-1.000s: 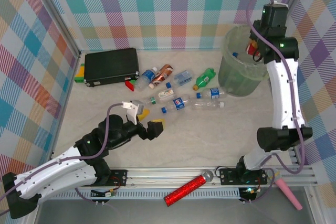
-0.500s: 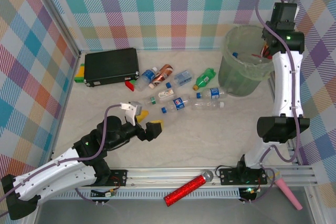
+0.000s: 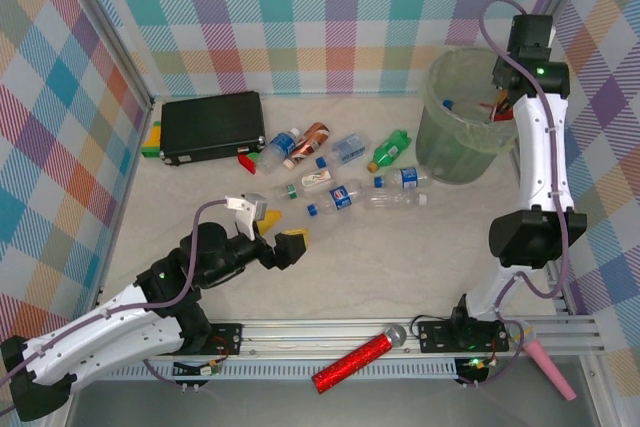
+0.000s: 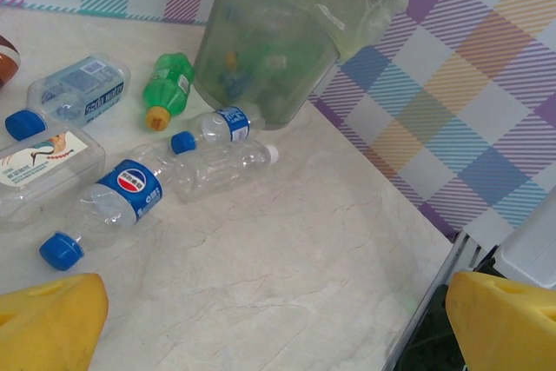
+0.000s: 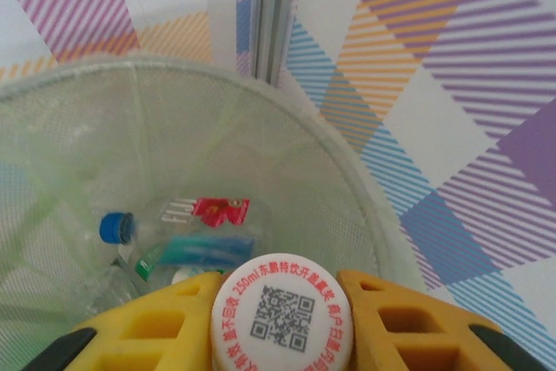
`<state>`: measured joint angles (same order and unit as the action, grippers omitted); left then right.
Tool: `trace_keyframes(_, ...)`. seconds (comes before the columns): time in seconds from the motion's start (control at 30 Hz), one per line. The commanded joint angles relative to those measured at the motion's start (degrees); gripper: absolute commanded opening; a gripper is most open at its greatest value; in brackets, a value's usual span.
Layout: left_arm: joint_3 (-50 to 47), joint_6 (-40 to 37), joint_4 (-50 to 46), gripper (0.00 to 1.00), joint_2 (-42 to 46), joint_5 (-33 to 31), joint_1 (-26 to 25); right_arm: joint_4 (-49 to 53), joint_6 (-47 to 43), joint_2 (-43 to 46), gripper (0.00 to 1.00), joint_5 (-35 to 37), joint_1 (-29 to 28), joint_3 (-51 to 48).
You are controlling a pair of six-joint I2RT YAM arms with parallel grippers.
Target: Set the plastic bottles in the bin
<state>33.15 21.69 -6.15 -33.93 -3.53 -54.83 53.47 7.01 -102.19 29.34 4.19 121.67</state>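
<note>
Bottles point(image 3: 340, 195) litter beige tabletop point(image 3: 400, 257) (plaid walls point(image 3: 300, 7)).

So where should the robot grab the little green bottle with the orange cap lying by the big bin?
Probably around the middle of the green plastic bottle, coming straight down. It lies on its side, orange cap pointing away from the round pale-green bin close behind its base, so a grip fits best across its rounded body.

1. White cap point(image 5: 282, 319): a black QR code in the middle, and around it a ring of red Chinese print with "250ml" in it.
2. Blue-capped bottle point(image 4: 120, 195), lying near the middle of the table point(image 4: 287, 258): the round Pepsi sign on its blue label.
3. Other bottle labels point(image 4: 35, 152): the print is too small to read.
</note>
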Motion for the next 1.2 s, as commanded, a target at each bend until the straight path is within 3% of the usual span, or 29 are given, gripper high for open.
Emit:
trace_keyframes(0.0,-0.11,0.29,-1.32,1.0,0.74,-0.05,0.16,-2.08,0.38,1.66,0.34,-1.48,0.56,-3.35)
trace_keyframes(0.37,-0.22,0.21,-1.85,1.0,1.3,-0.19,0.21,-1.55,1.7,1.92,0.41,-3.26,1.05,-4.78)
trace_keyframes(0.4,-0.2,0.26,-1.91,1.0,1.35,-0.21,0.19,-1.32,1.46,1.93,0.47,-3.25,1.01,-4.54)
trace_keyframes(0.47,-0.22,0.21,-1.95,1.0,1.37,-0.39,0.04,-0.89,1.58,1.83,0.74,-2.79,1.01,-4.0)
trace_keyframes(0.5,-0.19,0.16,-1.93,1.0,1.41,-0.42,0.16,-0.52,1.57,1.71,0.82,-2.61,1.04,-3.61)
trace_keyframes(0.83,-0.36,0.21,-1.87,1.0,1.37,-0.28,0.23,-0.02,1.19,2.47,0.85,-3.76,1.02,-2.74)
trace_keyframes(0.93,-0.36,0.25,-1.91,1.0,1.36,-0.42,0.23,0.18,1.21,2.99,0.99,-4.87,1.02,-2.73)
trace_keyframes(1.17,-0.24,0.54,-3.03,1.0,-0.07,-2.51,0.18,0.91,3.4,6.56,0.99,-8.91,0.42,-3.22)
